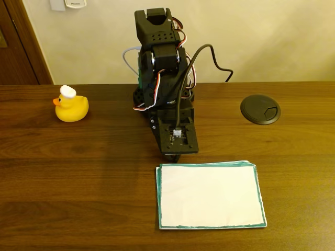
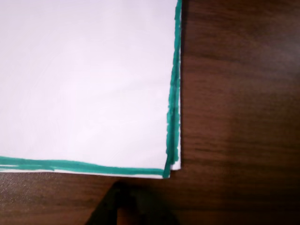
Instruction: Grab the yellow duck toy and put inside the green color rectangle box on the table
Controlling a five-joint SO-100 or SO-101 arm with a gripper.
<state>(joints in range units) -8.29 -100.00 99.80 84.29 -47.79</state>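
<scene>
One yellow duck toy (image 1: 71, 106) sat upright on the dark wooden surface (image 1: 78, 178) at the far left of the fixed view, well apart from the arm and from the green color rectangle box (image 1: 209, 195), which lay flat near the front edge. The arm was folded forward with its claw (image 1: 175, 156) pointing down just beyond the sheet's far left corner. In the wrist view the sheet's green-bordered corner (image 2: 169, 140) showed, with the dark claw tips (image 2: 132, 208) at the bottom edge; whether they were parted or closed I could not tell. A round black disc (image 1: 260, 109) lay at the right.
</scene>
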